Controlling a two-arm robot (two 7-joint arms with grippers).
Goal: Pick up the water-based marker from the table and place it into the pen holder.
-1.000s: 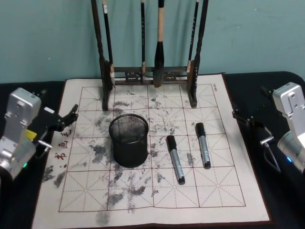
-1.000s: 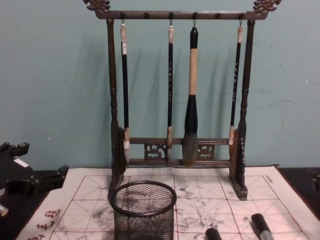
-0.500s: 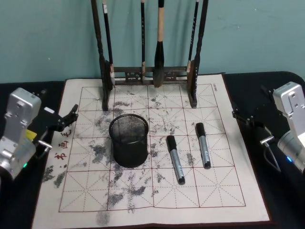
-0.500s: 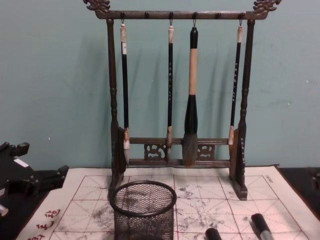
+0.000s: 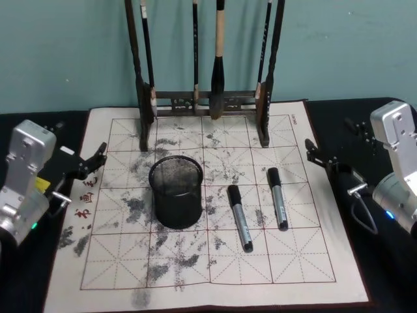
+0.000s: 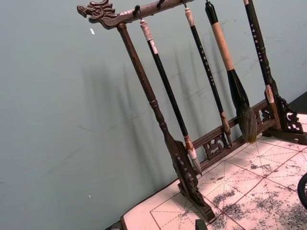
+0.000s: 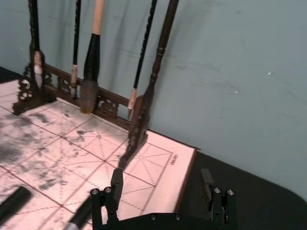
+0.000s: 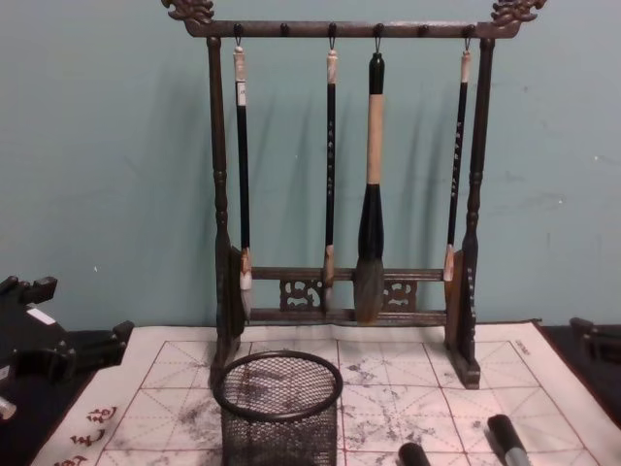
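Two grippers, both empty.

- Right gripper [image 5: 333, 145]: fingers spread wide, nothing between them. It hovers at the right edge of the mat [image 5: 293, 261], near the right marker [image 5: 278, 199] but apart from it.
- Left gripper [image 5: 79, 139]: also spread wide. It sits off the mat's left edge, well apart from the holder [image 5: 176, 210].
- Markers: two lie flat on the mat, right of the holder. The left marker [image 5: 239, 218] is just beside the right one, roughly parallel and not touching. Black caps point far, grey barrels point near.
- Holder: black mesh cup, upright, left of mat centre. I cannot tell what is inside.

Surface:
- The mat is pale with a red grid, heavily blotched with ink, and has red characters along the left margin.
- It lies on a black table [image 5: 391, 287].
- A dark wooden rack [image 5: 205, 101] stands on the mat's far edge, with four brushes [image 8: 372, 175] hanging from it.

Room: plain teal wall [image 5: 65, 52] close behind the rack.

Change from half a second ago:
- The right gripper has shifted left, from over the table to the mat's edge.
- Its finger now shows at the chest view's right edge.
- The left gripper, markers and holder are unmoved.
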